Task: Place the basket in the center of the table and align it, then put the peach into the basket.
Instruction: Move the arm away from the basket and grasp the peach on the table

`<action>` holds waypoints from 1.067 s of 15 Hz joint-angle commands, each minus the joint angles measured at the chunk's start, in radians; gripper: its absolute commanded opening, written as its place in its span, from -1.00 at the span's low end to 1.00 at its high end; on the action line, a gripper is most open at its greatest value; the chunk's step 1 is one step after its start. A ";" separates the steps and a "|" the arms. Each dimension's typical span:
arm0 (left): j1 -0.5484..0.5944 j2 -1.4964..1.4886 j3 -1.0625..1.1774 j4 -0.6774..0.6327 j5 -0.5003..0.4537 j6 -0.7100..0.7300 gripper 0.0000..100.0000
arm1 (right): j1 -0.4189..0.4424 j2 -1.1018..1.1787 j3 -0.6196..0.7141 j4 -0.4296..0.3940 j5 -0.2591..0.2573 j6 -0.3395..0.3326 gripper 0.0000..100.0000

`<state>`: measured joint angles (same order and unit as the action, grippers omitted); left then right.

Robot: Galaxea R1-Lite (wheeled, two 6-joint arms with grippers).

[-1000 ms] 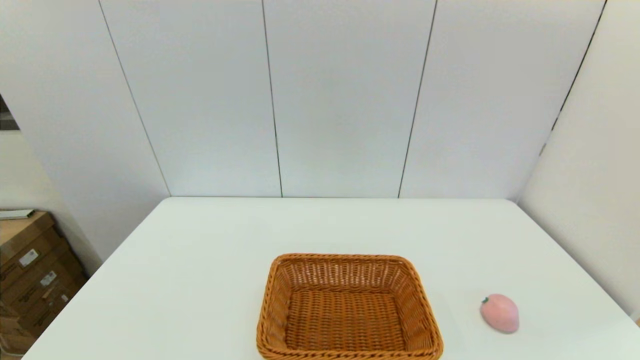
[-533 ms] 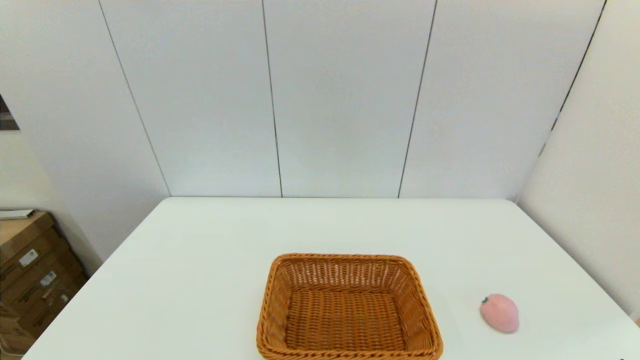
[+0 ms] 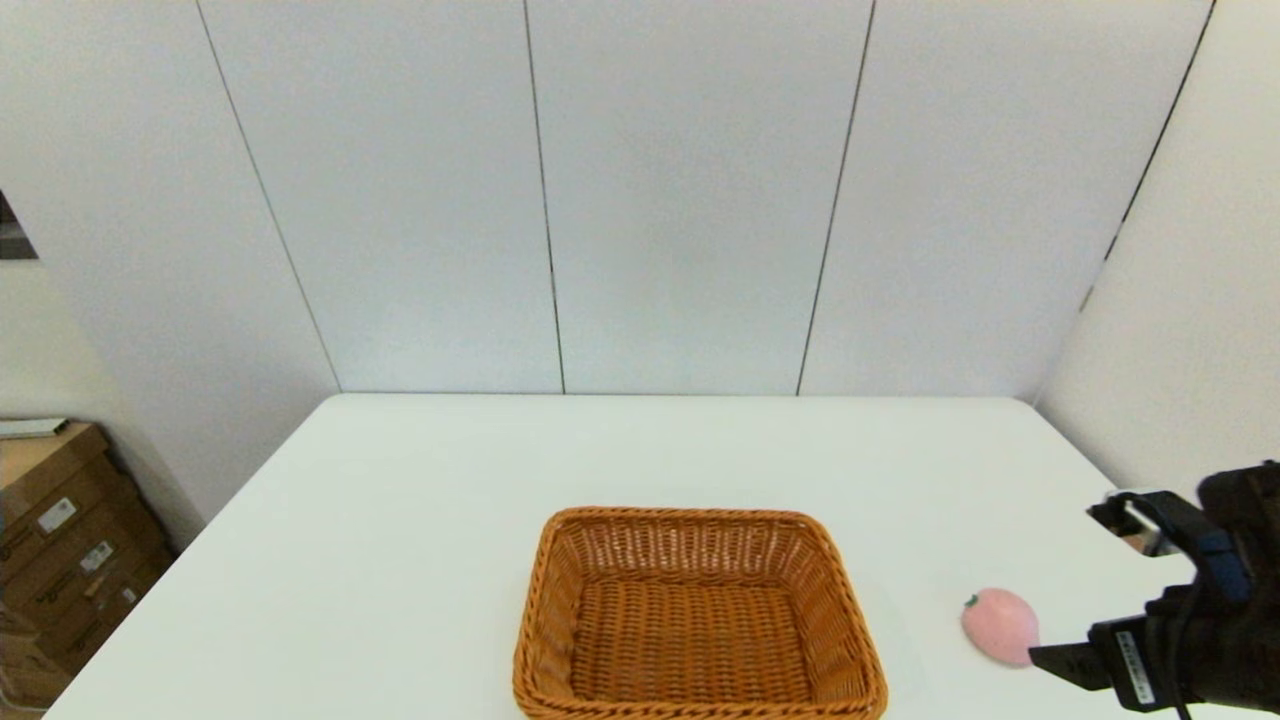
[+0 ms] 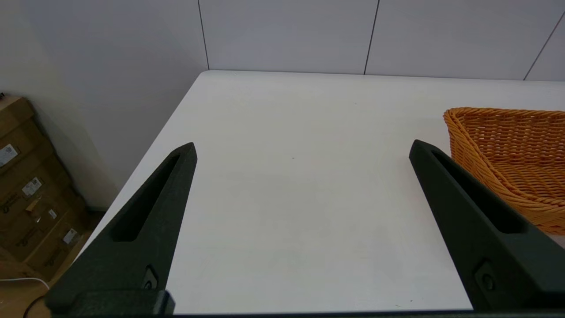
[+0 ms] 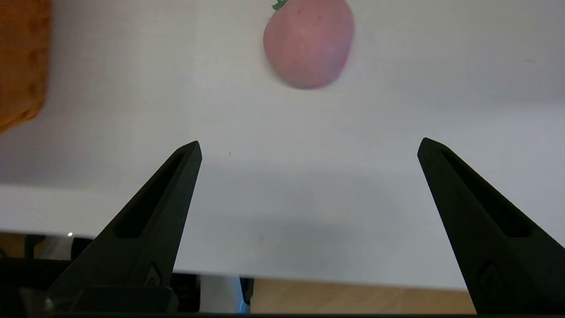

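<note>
The orange-brown wicker basket (image 3: 698, 618) stands empty near the front middle of the white table (image 3: 400, 520). To its right lies the pink peach (image 3: 1000, 626), on the tabletop. My right arm (image 3: 1200, 640) reaches in from the right edge, just right of the peach. In the right wrist view the right gripper (image 5: 309, 142) is open, with the peach (image 5: 309, 44) ahead of its fingertips and a basket corner (image 5: 17, 66) off to the side. The left gripper (image 4: 303, 143) hovers open and empty over bare table left of the basket (image 4: 507, 154).
Cardboard boxes (image 3: 60, 540) are stacked on the floor beyond the table's left edge. White wall panels close off the back and right sides. The near table edge (image 5: 282, 265) lies under the right gripper.
My right arm has come into the head view from the lower right and now sits beside the peach. The basket and the peach have stayed where they were.
</note>
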<state>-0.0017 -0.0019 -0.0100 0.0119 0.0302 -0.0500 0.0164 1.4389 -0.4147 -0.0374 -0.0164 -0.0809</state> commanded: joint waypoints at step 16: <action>0.000 0.000 0.001 -0.001 0.000 -0.025 1.00 | 0.000 0.459 -0.018 -0.371 0.013 0.058 -1.00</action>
<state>-0.0017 -0.0013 -0.0091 0.0109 0.0302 -0.0745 0.0183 1.8983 -0.4338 -0.4055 -0.0032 -0.0226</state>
